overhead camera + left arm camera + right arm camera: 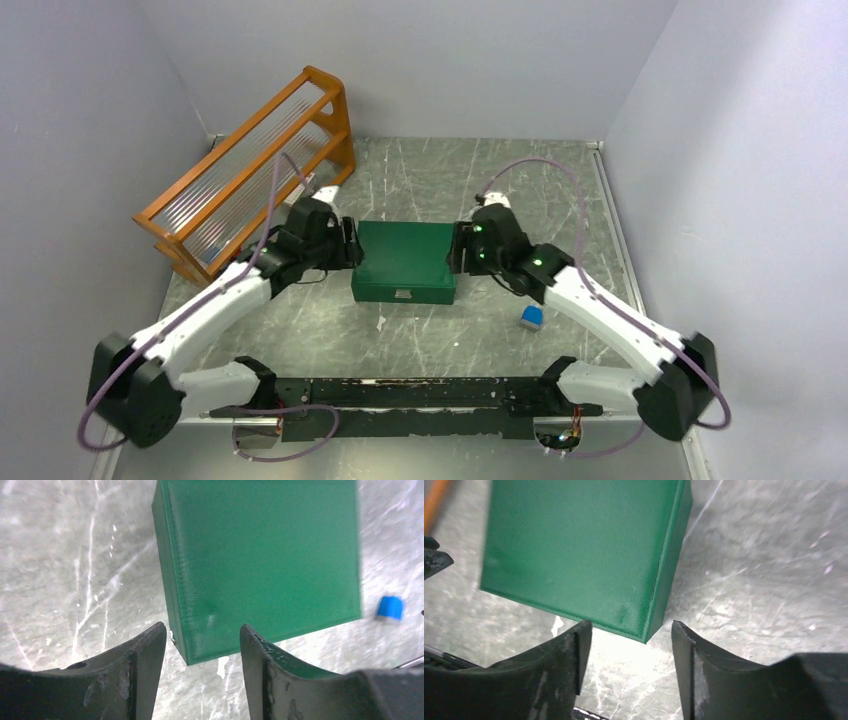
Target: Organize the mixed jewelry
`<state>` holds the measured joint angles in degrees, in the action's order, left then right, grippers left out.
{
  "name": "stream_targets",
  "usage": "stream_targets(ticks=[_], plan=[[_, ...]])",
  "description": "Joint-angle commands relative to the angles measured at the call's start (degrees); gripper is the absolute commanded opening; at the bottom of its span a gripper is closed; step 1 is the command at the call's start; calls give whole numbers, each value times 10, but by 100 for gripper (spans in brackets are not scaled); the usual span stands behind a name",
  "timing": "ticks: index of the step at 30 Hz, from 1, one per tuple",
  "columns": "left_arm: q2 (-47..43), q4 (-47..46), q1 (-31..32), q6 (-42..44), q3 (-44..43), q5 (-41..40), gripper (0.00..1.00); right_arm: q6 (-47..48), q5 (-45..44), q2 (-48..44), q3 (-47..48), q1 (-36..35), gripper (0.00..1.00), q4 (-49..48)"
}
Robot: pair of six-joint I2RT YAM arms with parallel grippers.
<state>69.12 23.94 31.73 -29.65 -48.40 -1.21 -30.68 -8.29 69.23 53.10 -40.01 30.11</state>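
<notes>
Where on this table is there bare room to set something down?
Free: the tabletop behind the green box, right of the wooden rack; also the strip between box and arm bases, left of the blue block. Crowded: both box sides, flanked by the left gripper and right gripper.

Pale lilac walls enclose a scratched grey marbled table (an orange wooden rack stands far-left).
</notes>
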Motion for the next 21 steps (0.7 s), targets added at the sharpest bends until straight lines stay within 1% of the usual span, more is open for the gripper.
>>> stream_targets(ticks=[1,2,4,6,8,11,15,18,21], plan=[[-96,19,4,13,-13,-70,64,17,-81,-99,15,-1,66,17],[-112,32,3,19,-19,-76,66,18,-97,-114,21,-1,68,25],[-141,53,3,34,-36,-90,69,16,-140,-143,33,0,76,41],[-168,79,3,43,-57,-110,72,8,-187,-163,52,-1,80,70],[-195,101,4,51,-79,-133,81,2,-226,-181,74,-1,85,98],[-239,128,3,67,-111,-164,89,-7,-286,-205,114,-1,91,149],[-288,174,4,89,-171,-223,94,-2,-353,-238,161,0,99,188],[-312,204,4,96,-207,-269,97,21,-367,-263,185,-1,100,187],[-326,222,4,105,-230,-286,97,40,-368,-280,199,-1,100,179]])
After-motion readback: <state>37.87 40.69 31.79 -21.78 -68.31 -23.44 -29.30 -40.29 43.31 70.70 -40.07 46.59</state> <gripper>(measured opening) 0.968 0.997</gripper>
